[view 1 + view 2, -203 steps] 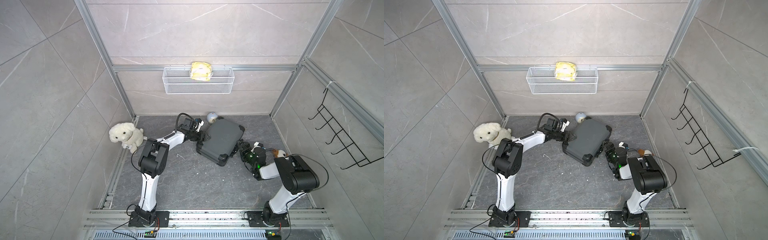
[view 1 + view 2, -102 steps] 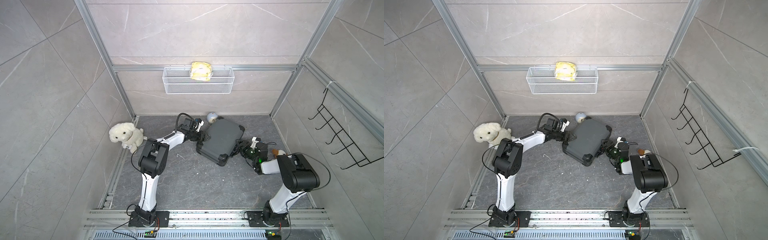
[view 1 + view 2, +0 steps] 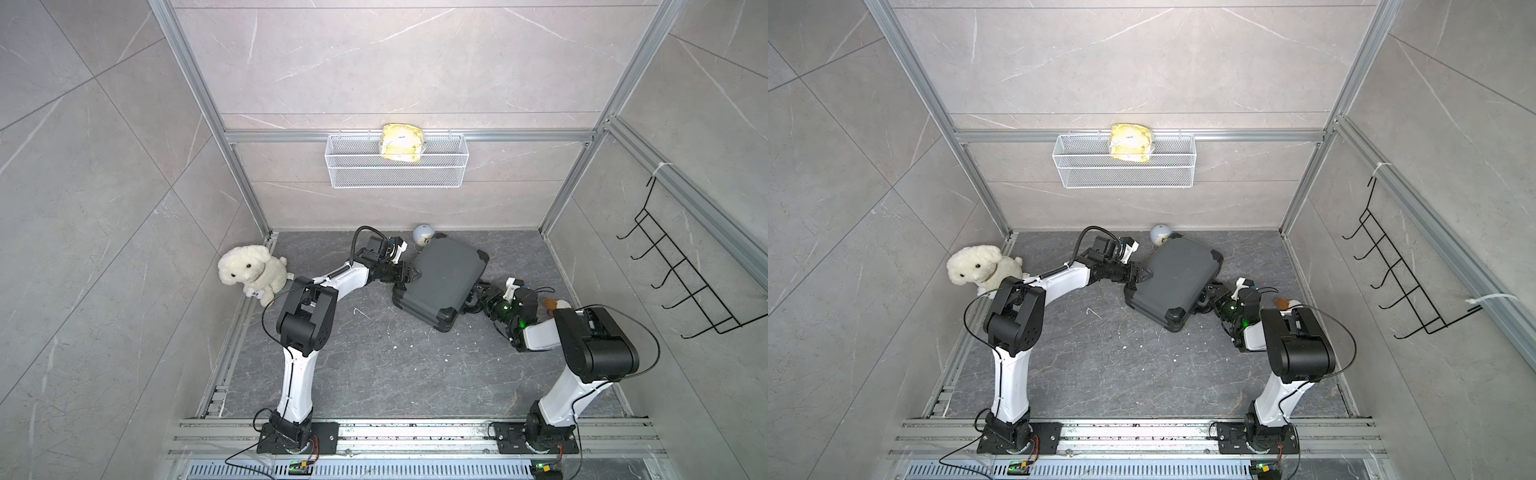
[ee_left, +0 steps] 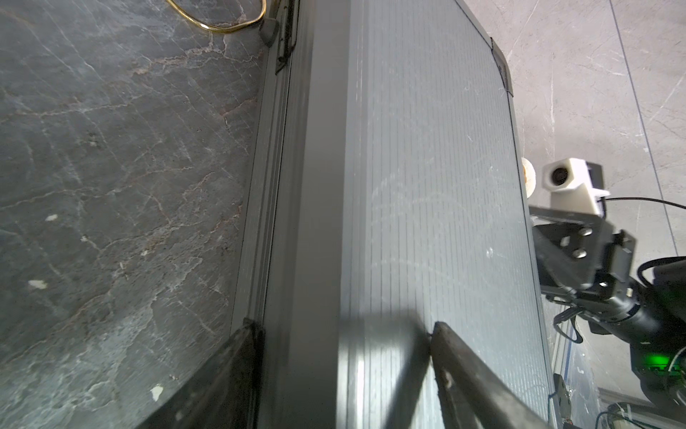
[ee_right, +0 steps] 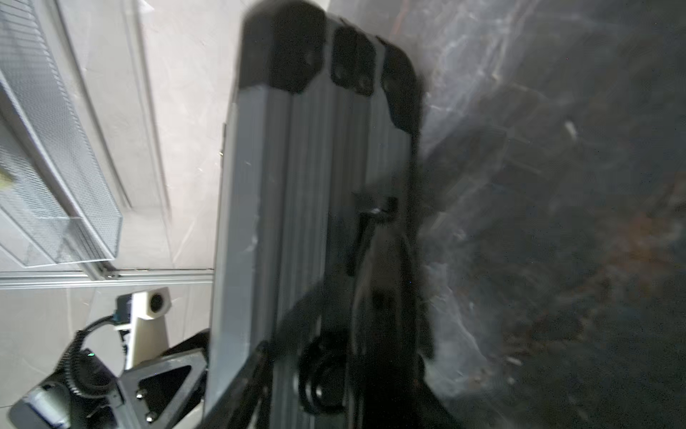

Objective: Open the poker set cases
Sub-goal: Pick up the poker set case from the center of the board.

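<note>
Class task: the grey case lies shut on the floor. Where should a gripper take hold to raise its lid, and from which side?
On the case, grip the lid's rim along the long side with the latch, coming from where the right gripper is. The case lies flat. Its hinge is on the opposite side, which the left gripper clamps, so the latch side probably lifts.

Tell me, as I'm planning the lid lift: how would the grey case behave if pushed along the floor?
The grey case looks rigid: ribbed hard shell, black corner guards. Lying flat on the floor, it would probably slide or pivot, not tip.
</note>
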### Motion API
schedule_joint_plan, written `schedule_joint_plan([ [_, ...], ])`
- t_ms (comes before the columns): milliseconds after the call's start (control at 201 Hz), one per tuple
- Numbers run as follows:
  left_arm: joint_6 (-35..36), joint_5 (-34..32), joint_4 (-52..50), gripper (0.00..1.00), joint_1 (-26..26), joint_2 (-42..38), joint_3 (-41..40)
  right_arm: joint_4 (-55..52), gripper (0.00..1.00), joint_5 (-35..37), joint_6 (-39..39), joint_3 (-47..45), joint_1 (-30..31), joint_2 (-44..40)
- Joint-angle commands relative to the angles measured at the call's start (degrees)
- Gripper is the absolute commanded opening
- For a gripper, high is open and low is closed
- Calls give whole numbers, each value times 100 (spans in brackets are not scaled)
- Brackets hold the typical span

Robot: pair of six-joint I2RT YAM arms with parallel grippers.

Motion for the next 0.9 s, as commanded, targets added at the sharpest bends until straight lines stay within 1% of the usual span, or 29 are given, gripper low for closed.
schedule_joint_plan([
  [0, 83, 158, -409, 75, -128, -100, -60, -827, 41, -243, -332, 7, 64, 61],
  [50, 79, 168, -409, 74, -132, -97, -55, -1027, 38, -257, -409, 80, 59, 89],
  [149, 93, 174, -451, 74, -131, -94, -31, -1380, 37, -327, -487, 220, 55, 102],
  [179, 97, 170, -458, 74, -124, -90, -33, -1515, 36, -339, -695, 261, 55, 87],
  [269, 88, 169, -461, 74, -126, -78, -9, -1799, 31, -322, -815, 349, 55, 48],
  [314, 88, 166, -468, 74, -124, -75, 10, -1924, 30, -328, -863, 386, 55, 25],
  [418, 78, 162, -478, 74, -130, -81, 30, -2346, 32, -344, -1017, 445, 52, -86],
  [483, 80, 169, -488, 74, -130, -84, 44, -2683, 38, -305, -1180, 449, 49, -210],
  [562, 88, 154, -497, 74, -126, -86, 37, -2803, 41, -286, -1304, 372, 32, -315],
  [642, 103, 159, -502, 74, -131, -88, 46, -2786, 41, -295, -1340, 310, -15, -363],
  [707, 102, 162, -511, 74, -130, -87, 46, -2741, 37, -329, -1340, 299, -29, -368],
  [732, 102, 168, -523, 74, -130, -88, 46, -2711, 33, -339, -1323, 299, -29, -355],
  [786, 98, 163, -527, 74, -131, -100, 39, -2671, 29, -348, -1277, 282, -41, -354],
  [891, 114, 166, -549, 73, -130, -113, 39, -2622, 28, -294, -1239, 218, -55, -376],
])
